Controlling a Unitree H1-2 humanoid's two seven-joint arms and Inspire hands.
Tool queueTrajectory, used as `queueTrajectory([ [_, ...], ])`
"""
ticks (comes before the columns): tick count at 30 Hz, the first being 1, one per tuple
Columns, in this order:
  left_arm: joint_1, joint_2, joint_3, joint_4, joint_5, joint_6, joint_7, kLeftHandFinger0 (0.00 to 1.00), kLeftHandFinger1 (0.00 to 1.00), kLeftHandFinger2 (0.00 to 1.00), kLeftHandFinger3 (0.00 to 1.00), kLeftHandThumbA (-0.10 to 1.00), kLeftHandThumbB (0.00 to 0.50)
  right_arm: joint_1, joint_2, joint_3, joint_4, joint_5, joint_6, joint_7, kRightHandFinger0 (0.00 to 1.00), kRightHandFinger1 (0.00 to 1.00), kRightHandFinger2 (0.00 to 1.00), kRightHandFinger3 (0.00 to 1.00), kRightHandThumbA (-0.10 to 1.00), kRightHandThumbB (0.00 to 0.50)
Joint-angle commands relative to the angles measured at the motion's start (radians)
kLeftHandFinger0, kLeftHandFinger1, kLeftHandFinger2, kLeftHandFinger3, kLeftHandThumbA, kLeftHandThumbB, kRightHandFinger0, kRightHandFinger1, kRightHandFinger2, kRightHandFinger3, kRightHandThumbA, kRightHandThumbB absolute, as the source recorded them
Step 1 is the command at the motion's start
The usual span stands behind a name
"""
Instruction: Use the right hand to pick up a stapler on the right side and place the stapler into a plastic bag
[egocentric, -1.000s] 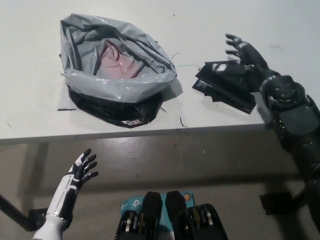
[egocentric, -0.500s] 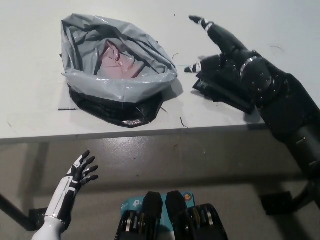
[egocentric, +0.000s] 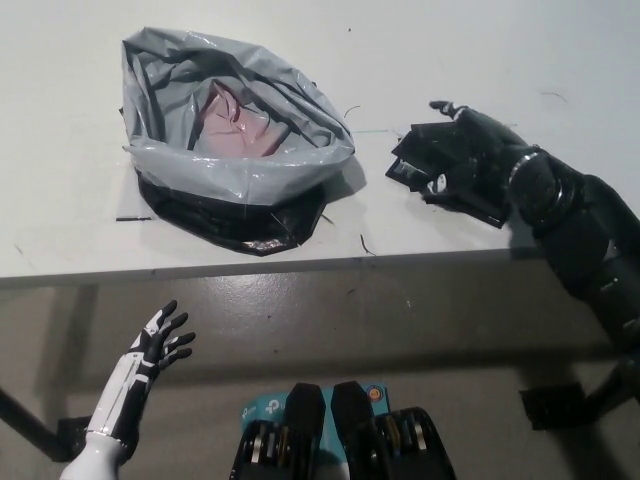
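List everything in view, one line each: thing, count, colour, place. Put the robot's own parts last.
table: one, white, fills the upper picture.
plastic bag: one, grey with black underneath, open, on the table's left part.
pink material: one, pink, inside the plastic bag.
stapler: one, black, on the table's right part, partly covered.
left hand: one, white, open, lower left, below the table edge.
right hand: one, black, lying over the stapler; grip cannot be told.

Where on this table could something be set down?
Bare table lies left of the plastic bag, behind it, and in the gap between bag and stapler. The right side is crowded: the right robot hand lies over the stapler. The left robot hand hangs open below the table's front edge.
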Motion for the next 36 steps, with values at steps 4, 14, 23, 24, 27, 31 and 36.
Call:
queueTrajectory([
  [4,0.002,0.012,0.000,-0.026,0.015,-0.024,0.000,0.88,0.87,0.98,1.00,1.00,0.209,-0.066,-0.018,-0.001,0.052,-0.012,-0.031,-0.040,1.00,1.00,1.00,1.00,0.98,0.500],
  [14,-0.003,0.016,-0.006,-0.033,0.022,-0.017,-0.003,0.86,0.85,0.96,1.00,1.00,0.187,-0.048,0.012,-0.030,0.071,0.021,-0.083,-0.074,0.98,0.97,0.98,1.00,0.78,0.439],
  [23,-0.003,0.021,-0.010,-0.032,0.039,-0.026,-0.006,0.83,0.84,0.93,1.00,1.00,0.172,-0.027,0.027,-0.055,0.075,0.007,-0.197,-0.300,0.00,0.10,0.35,0.40,0.20,0.197],
  [24,-0.003,0.021,-0.011,-0.030,0.039,-0.033,-0.007,0.83,0.84,0.93,1.00,1.00,0.166,-0.025,0.024,-0.055,0.078,0.006,-0.208,-0.305,0.00,0.11,0.36,0.43,0.19,0.194],
  [27,-0.003,0.022,-0.011,-0.031,0.038,-0.031,-0.008,0.82,0.84,0.92,1.00,1.00,0.177,-0.025,0.021,-0.059,0.085,0.007,-0.221,-0.314,0.00,0.14,0.42,0.46,0.22,0.199],
  [31,-0.007,0.022,-0.010,-0.034,0.035,-0.026,-0.010,0.81,0.82,0.91,1.00,1.00,0.156,-0.028,0.018,-0.071,0.094,0.019,-0.220,-0.302,0.00,0.20,0.49,0.51,0.24,0.202],
  [36,-0.008,0.023,-0.011,-0.035,0.035,-0.023,-0.012,0.81,0.82,0.90,1.00,1.00,0.165,-0.020,0.016,-0.102,0.107,0.047,-0.239,-0.295,0.00,0.20,0.47,0.46,0.23,0.221],
])
